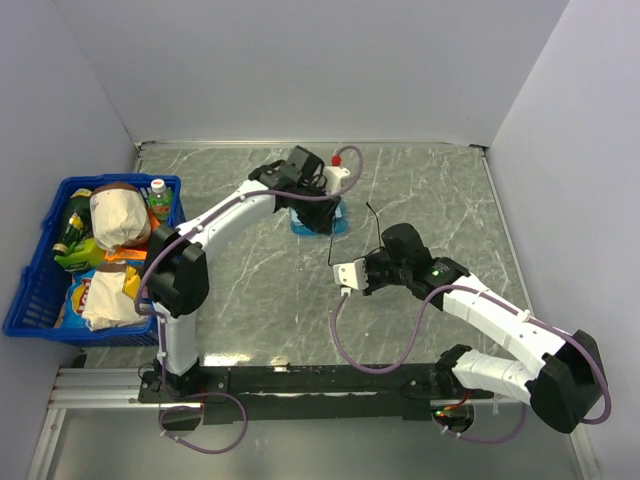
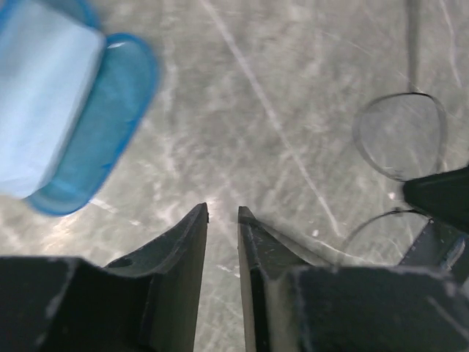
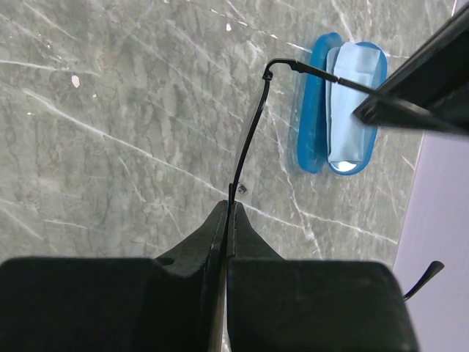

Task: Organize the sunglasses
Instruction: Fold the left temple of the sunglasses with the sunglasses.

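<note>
The top external camera is looking steeply down from above and behind the arm bases, from far enough back to be taking in the whole table (image 1: pixel 250 300) and the basket (image 1: pixel 28 290) at its left. The left wrist camera is hanging close over the marble, looking past the left gripper (image 2: pixel 222 214) at the blue case (image 2: pixel 121 95) and the sunglasses (image 2: pixel 399 136). The right wrist camera is peering just as closely past the right gripper (image 3: pixel 226 209), and all three views are sharing that case and the sunglasses.
</note>
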Robot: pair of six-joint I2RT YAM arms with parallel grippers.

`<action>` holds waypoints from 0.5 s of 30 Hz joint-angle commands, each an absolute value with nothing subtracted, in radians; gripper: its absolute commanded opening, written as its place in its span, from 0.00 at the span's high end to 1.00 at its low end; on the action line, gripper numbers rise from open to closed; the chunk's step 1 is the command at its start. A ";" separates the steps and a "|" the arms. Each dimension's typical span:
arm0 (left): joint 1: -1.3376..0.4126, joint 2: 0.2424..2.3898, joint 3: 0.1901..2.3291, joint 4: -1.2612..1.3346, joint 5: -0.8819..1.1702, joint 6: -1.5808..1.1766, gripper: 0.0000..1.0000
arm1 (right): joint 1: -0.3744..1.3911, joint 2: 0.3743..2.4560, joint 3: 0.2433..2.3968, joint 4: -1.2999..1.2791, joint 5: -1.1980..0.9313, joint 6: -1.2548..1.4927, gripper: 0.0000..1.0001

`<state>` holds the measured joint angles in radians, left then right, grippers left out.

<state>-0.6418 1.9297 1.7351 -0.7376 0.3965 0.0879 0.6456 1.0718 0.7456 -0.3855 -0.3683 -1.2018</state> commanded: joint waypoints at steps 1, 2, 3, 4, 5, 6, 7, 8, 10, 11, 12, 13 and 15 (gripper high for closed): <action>-0.565 1.826 1.710 -0.684 0.396 0.058 0.69 | 0.650 1.040 0.739 -0.373 -0.402 -1.216 1.00; -0.557 1.812 1.707 -0.683 0.394 0.055 0.69 | 0.652 1.039 0.741 -0.373 -0.402 -1.218 1.00; -0.548 1.804 1.701 -0.680 0.388 0.055 0.68 | 0.650 1.039 0.742 -0.373 -0.402 -1.216 1.00; -0.543 1.798 1.700 -0.680 0.385 0.057 0.68 | 0.650 1.039 0.742 -0.374 -0.402 -1.215 1.00; -0.543 1.787 1.698 -0.678 0.380 0.060 0.68 | 0.652 1.035 0.742 -0.373 -0.402 -1.215 1.00; -0.538 1.783 1.697 -0.678 0.374 0.060 0.68 | 0.650 1.034 0.741 -0.370 -0.402 -1.215 1.00; -0.538 1.778 1.698 -0.678 0.368 0.063 0.68 | 0.652 1.035 0.741 -0.370 -0.400 -1.215 1.00; -0.538 1.769 1.700 -0.681 0.370 0.070 0.68 | 0.653 1.034 0.739 -0.364 -0.396 -1.213 1.00; -0.537 1.753 1.703 -0.690 0.386 0.083 0.68 | 0.652 1.040 0.738 -0.361 -0.384 -1.216 1.00; -0.537 1.740 1.706 -0.693 0.396 0.095 0.69 | 0.650 1.040 0.736 -0.359 -0.380 -1.215 1.00; -0.535 1.732 1.704 -0.695 0.405 0.100 0.69 | 0.650 1.043 0.735 -0.360 -0.379 -1.218 1.00; -0.535 1.723 1.707 -0.696 0.428 0.101 0.70 | 0.650 1.045 0.735 -0.357 -0.377 -1.223 1.00; -0.535 1.720 1.736 -0.716 0.458 0.101 0.72 | 0.650 1.048 0.742 -0.357 -0.383 -1.213 1.00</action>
